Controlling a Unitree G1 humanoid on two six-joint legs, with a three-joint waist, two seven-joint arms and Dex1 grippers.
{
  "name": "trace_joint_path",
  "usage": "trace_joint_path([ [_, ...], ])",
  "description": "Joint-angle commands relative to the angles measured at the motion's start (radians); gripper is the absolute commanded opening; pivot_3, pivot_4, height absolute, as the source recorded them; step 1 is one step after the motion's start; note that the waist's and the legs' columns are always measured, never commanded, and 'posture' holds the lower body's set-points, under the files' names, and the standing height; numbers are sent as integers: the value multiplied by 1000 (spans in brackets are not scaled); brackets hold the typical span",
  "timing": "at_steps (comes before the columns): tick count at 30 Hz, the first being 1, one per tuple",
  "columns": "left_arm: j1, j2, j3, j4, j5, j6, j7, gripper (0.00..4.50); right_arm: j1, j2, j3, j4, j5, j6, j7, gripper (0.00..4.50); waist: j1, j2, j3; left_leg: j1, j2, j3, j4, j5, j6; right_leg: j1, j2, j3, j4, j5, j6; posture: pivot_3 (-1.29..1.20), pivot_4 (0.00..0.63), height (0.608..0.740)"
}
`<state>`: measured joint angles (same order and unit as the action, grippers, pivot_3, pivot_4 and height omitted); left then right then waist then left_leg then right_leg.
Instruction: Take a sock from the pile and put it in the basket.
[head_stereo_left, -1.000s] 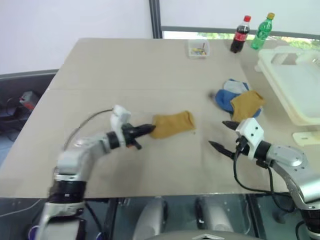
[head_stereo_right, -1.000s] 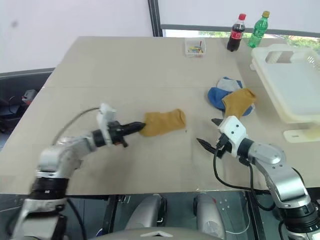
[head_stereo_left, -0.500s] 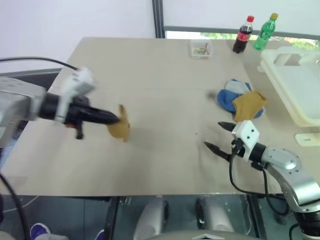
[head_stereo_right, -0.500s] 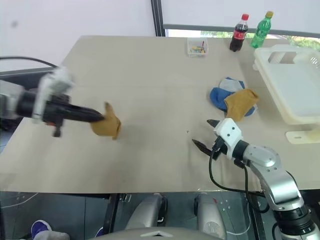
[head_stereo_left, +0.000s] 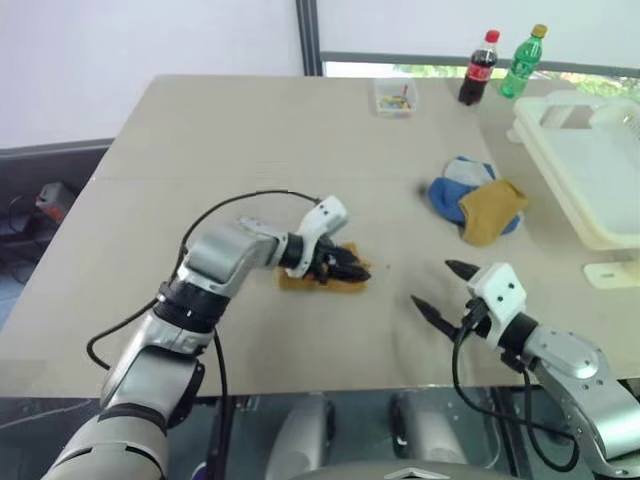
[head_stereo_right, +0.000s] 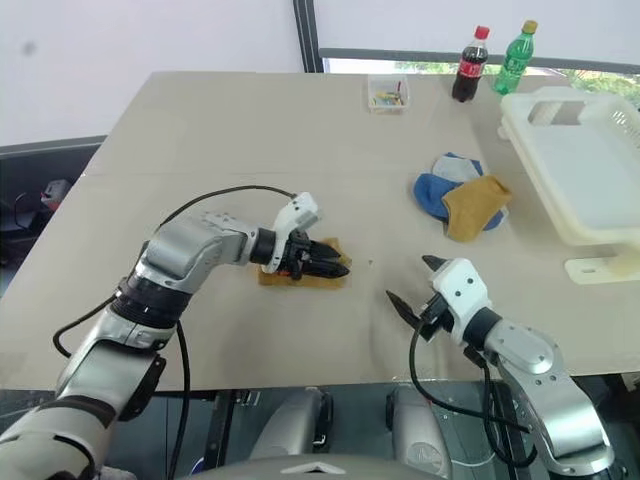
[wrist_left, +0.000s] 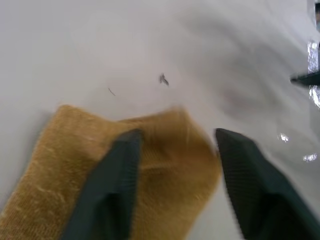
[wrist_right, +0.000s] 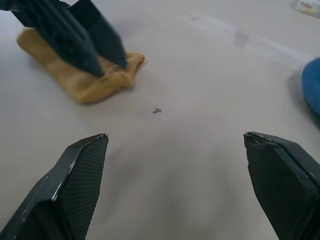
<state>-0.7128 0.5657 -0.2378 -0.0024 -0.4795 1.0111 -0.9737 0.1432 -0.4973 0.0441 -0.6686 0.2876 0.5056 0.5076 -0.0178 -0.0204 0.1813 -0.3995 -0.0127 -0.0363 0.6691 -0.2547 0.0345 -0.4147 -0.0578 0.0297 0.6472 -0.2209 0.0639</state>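
A mustard-yellow sock (head_stereo_left: 322, 281) lies crumpled flat on the table (head_stereo_left: 250, 140), long axis running left-right. The left gripper (head_stereo_left: 352, 268) fingers straddle it, parted; the right gripper (head_stereo_left: 440, 288) fingers gape wide, empty.

Both grippers' (head_stereo_left: 345, 268) (head_stereo_left: 440, 285) jaws seemingly apart

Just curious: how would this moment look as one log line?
left claw: open over yellow sock on table | right claw: open, empty | pile: beside basket
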Motion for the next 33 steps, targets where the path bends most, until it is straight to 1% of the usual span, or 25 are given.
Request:
trace_joint_path([
  [1, 46, 36, 137, -72, -45, -66, -4, 2568, -59, 19, 0, -36, 42, 54, -11, 4500, 3, 0, 0, 0, 0, 0, 0, 0, 0, 0, 0, 0, 0, 0, 0, 0, 150, 740],
  [3, 106, 60, 193, -105, -32, -144, 5, 2568, -126, 33, 39, 8, 41, 91, -13, 4500, -1, 0, 0, 1, 0, 0, 0, 0, 0, 1, -1, 0, 0, 0, 0, 0, 150, 740],
  [6, 228, 94, 242, -149, 15, -250, 41, 2568, -238, 60, 100, 103, 25, 125, -5, 4500, -5, 1, 0, 2, 0, 2, 0, 0, 0, 1, -1, 1, 0, 0, 0, 0, 150, 740],
  [10, 344, 66, 284, -185, 45, -299, 143, 2568, -369, 93, 160, 232, 20, 135, 27, 4500, 10, 1, 0, 1, -1, 0, 0, 0, 0, 0, -3, -1, 0, 0, -1, 0, 150, 740],
  [13, 433, 43, 293, -203, 90, -351, 216, 2568, -475, 133, 233, 383, -13, 115, 59, 4500, 7, 0, -1, 0, -2, 0, 0, 0, 0, 1, -5, -2, -2, 1, 0, 0, 150, 740],
  [15, 466, 34, 299, -225, 101, -359, 252, 2568, -510, 145, 253, 448, -37, 100, 67, 4500, 10, 0, -1, 0, -3, 0, 0, 0, 0, 1, -5, -2, -2, 1, 0, 0, 150, 740],
  [16, 489, 32, 297, -241, 110, -363, 267, 2642, -527, 148, 259, 490, -51, 95, 69, 4101, 12, 0, -1, 0, -3, -1, 0, 0, 0, 1, -5, -3, -2, 1, 0, 0, 150, 740],
  [18, 522, 26, 284, -258, 134, -380, 296, 2642, -540, 140, 265, 544, -70, 80, 81, 3697, 11, 0, -1, 0, -3, -2, -1, 0, 0, 1, -6, -3, -1, 1, 0, 0, 150, 740],
  [19, 540, 13, 280, -256, 145, -391, 317, 2642, -539, 130, 272, 571, -83, 67, 93, 3086, 8, 1, -1, 0, -3, -1, -1, 0, 0, 1, -6, -3, -1, 1, 0, 0, 150, 740],
  [21, 570, -15, 277, -255, 151, -397, 351, 2642, -526, 105, 283, 594, -109, 38, 112, 2259, 8, 1, -3, 1, -3, -1, -1, 0, 0, 1, -6, -3, -1, 1, 0, 0, 150, 740],
  [22, 582, -24, 276, -259, 151, -398, 360, 2642, -520, 96, 284, 595, -118, 26, 118, 1695, 8, 1, -4, 1, -3, -1, -1, 0, 0, 2, -6, -3, -2, 1, 0, 0, 150, 740],
  [23, 602, -30, 270, -277, 148, -400, 362, 2642, -509, 90, 271, 575, -106, 34, 127, 1221, 8, 1, -5, 2, -3, -1, -1, 0, 0, 2, -6, -3, -1, 1, 0, 0, 150, 740],
  [24, 620, -36, 265, -292, 144, -402, 361, 2642, -500, 83, 258, 555, -93, 43, 137, 631, 8, 1, -5, 2, -3, -2, -1, 0, 0, 3, -6, -3, -1, 1, 0, 0, 150, 740],
  [26, 650, -44, 254, -316, 139, -416, 355, 2642, -477, 43, 253, 516, -97, 44, 161, 200, 8, 5, -8, 3, -3, -1, -1, 0, 0, 3, -7, -3, -1, 1, 0, 0, 150, 740],
  [29, 669, -63, 253, -371, 96, -402, 345, 2642, -436, -8, 230, 453, -91, 60, 177, 200, 13, 5, -9, 3, -4, -2, -1, 0, 0, 4, -7, -3, -1, 1, 0, 0, 150, 740],
  [33, 667, -65, 236, -399, 82, -393, 335, 2642, -379, -61, 189, 364, -79, 103, 171, 200, 13, 6, -9, 3, -4, -2, -1, 0, 0, 4, -7, -4, -1, 1, 0, 0, 150, 740],
])
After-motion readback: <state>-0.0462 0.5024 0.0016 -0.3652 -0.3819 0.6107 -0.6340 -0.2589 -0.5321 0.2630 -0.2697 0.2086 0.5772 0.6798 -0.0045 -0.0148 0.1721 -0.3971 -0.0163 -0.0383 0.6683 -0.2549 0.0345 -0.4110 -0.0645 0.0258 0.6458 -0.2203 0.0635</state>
